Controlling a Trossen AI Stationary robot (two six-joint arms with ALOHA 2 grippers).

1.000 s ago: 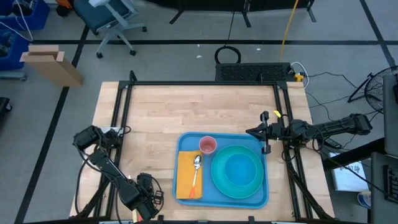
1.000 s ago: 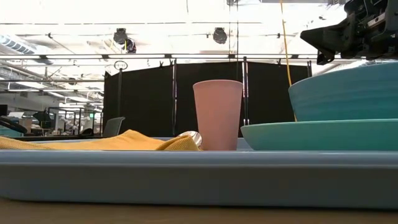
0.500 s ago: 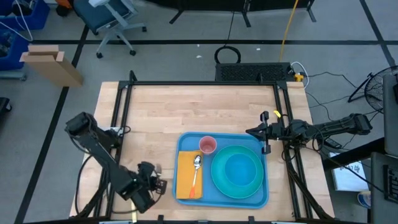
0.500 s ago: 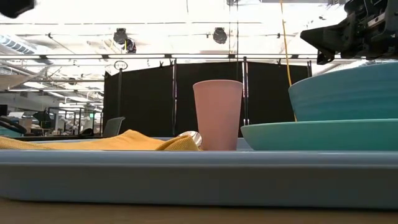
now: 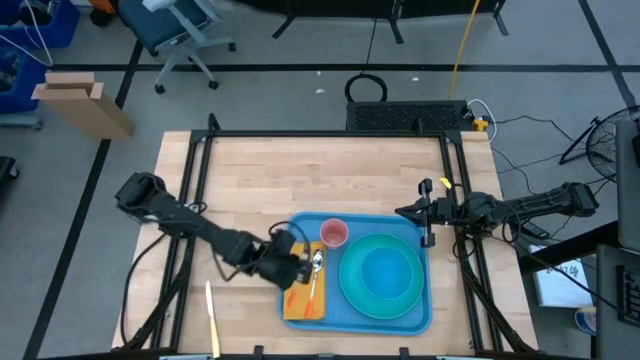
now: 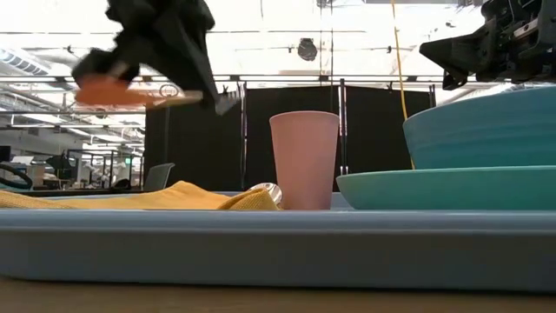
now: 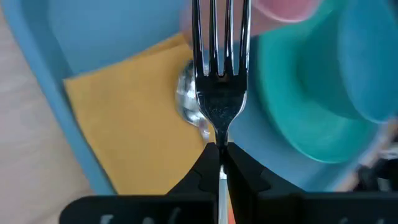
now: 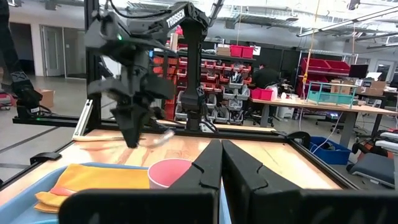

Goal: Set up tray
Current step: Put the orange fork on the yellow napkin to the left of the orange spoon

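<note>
Tray (image 5: pixel 425 300) beneath left end effector (image 5: pixel 290 268), fork (image 7: pixel 219 74) gripped

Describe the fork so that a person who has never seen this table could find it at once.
Find the light-blue tray near the table's front edge. Over its left part, above the yellow napkin, hangs the left gripper; the fork is clamped in it. Unlike the spoon lying on the napkin, the fork has tines and is held in the air.

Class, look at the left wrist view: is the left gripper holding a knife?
No. The left gripper is shut on a fork, tines over the napkin.
</note>
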